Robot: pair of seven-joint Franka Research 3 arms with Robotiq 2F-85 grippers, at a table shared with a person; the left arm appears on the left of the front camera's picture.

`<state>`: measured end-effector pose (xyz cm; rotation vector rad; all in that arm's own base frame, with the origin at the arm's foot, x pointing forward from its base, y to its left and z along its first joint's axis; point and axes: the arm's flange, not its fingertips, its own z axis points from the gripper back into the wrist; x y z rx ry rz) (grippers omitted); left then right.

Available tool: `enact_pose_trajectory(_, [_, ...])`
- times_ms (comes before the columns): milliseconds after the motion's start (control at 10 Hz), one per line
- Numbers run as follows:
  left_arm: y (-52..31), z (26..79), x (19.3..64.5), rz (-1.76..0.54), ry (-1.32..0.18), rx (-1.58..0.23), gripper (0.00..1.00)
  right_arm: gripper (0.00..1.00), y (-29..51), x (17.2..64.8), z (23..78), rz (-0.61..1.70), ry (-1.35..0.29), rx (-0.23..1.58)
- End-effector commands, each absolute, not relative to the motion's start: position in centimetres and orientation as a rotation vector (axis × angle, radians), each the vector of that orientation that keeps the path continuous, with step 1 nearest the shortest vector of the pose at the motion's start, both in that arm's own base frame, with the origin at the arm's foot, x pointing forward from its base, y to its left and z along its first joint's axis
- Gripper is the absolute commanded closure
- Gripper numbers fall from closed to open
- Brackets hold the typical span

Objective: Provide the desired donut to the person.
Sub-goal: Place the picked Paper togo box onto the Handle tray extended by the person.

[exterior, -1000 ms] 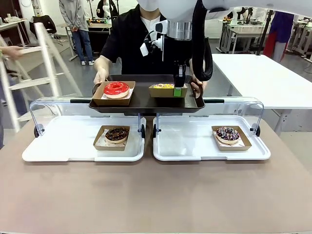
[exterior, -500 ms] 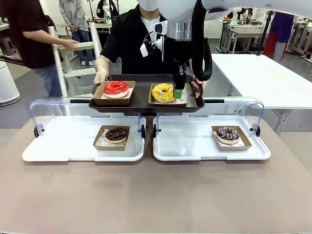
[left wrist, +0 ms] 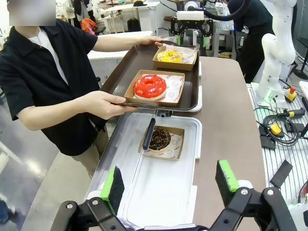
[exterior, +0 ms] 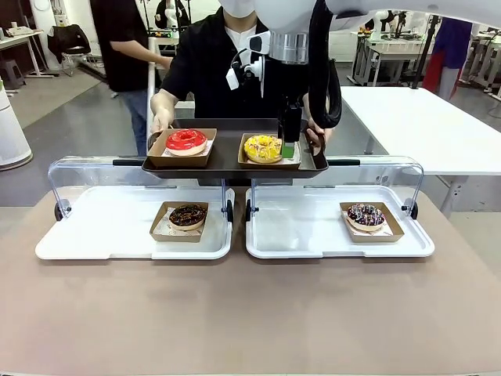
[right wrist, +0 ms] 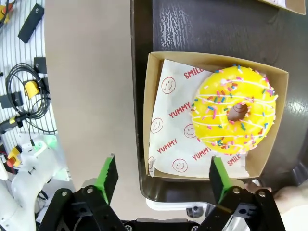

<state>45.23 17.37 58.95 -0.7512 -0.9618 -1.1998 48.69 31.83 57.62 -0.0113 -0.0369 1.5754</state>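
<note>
One yellow donut (right wrist: 234, 115) boxed on tray (exterior: 227, 162), right gripper (right wrist: 163, 177) spread wide just above, apart.

On the dark brown tray (exterior: 227, 166) you see a glossy red donut (exterior: 186, 140) and a yellow donut (exterior: 262, 146) with coloured sprinkles; below the tray, two chocolate sprinkled donuts (exterior: 187, 215) in tan boxes.

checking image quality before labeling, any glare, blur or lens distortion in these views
Front view: sharp, with glare on the clear display lid. Left wrist view: wide-angle bending at the edges, open left pincer sharp. Right wrist view: crisp yellow donut, sheen on the dark tray.
</note>
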Motion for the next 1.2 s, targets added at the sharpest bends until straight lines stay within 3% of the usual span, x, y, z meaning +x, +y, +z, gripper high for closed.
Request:
enact_pose_trajectory(0, [17.3, 59.1, 45.1, -1.193, -0.966, -0.757, 0.00, 0.00, 31.6, 48.8, 57.9, 1.595, -0.031, 0.023])
enact_pose_trajectory(500, [17.3, 59.1, 45.1, -1.193, -0.966, -0.757, 0.00, 0.00, 29.5, 48.2, 59.7, 1.637, -0.084, 0.108])
enact_pose_trajectory(900, [17.3, 59.1, 45.1, -1.193, -0.966, -0.757, 0.00, 0.00, 16.4, 47.1, 66.6, 1.620, -0.399, 0.447])
enact_pose_trajectory(1100, [17.3, 59.1, 45.1, -1.193, -0.966, -0.757, 0.00, 0.00, 8.6, 46.2, 68.0, 1.510, -0.555, 0.521])
